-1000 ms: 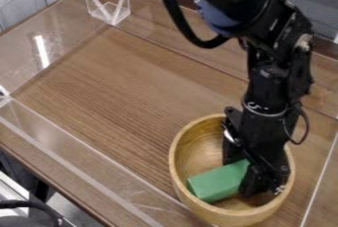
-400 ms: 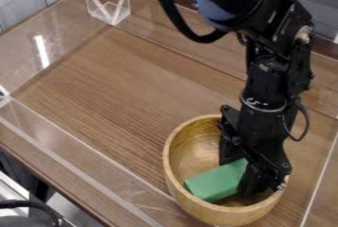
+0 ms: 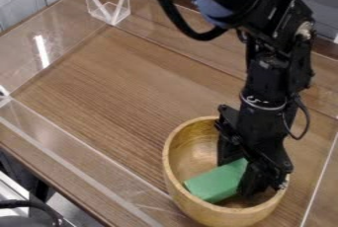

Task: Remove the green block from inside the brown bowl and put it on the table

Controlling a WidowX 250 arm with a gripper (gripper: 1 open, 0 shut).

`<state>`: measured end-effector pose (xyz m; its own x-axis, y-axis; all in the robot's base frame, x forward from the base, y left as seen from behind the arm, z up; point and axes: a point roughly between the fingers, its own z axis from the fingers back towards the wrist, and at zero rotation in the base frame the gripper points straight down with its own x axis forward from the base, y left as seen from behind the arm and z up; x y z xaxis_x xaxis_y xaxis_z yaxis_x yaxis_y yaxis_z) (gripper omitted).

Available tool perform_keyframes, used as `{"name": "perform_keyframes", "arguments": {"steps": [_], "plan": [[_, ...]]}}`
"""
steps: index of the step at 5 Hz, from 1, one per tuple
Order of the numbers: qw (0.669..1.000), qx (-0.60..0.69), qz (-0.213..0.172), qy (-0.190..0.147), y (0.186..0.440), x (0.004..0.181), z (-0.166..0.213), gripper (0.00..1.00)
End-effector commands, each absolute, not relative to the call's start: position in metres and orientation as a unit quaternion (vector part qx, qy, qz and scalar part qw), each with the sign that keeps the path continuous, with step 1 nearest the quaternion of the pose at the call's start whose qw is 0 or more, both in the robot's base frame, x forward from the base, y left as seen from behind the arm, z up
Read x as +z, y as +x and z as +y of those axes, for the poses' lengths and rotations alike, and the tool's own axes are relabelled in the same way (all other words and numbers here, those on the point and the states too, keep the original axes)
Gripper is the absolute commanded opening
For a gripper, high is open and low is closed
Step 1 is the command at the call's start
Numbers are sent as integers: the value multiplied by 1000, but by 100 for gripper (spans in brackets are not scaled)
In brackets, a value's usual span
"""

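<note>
The brown bowl point(image 3: 177, 144) sits on the table point(image 3: 119, 83) near its front right corner. Inside it the green block point(image 3: 215, 183) lies tilted against the bowl's floor and near wall. My gripper point(image 3: 259, 172) reaches straight down into the bowl, and its black fingers are closed on the block's right end. The fingertips are partly hidden behind the block and the bowl's rim. The black arm rises from the bowl toward the top of the view.
Low clear plastic walls point(image 3: 53, 122) edge the tabletop at the left and front. A small clear plastic stand point(image 3: 106, 6) is at the back left. Bare wood spreads to the left of and behind the bowl.
The arm, the bowl and the block inside it have all shifted slightly to the left. The fingers stay on the block's right end.
</note>
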<state>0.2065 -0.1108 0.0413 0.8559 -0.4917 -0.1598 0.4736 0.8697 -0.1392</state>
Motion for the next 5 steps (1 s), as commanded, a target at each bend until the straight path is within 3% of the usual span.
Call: {"name": "perform_keyframes", "arguments": {"steps": [1, 2, 4, 5], "plan": [[964, -249, 73, -55, 207, 59, -118, 0], [965, -245, 75, -55, 206, 61, -118, 0], [974, -208, 65, -59, 207, 93, -109, 0], [986, -150, 49, -53, 214, 139, -93, 0]]}}
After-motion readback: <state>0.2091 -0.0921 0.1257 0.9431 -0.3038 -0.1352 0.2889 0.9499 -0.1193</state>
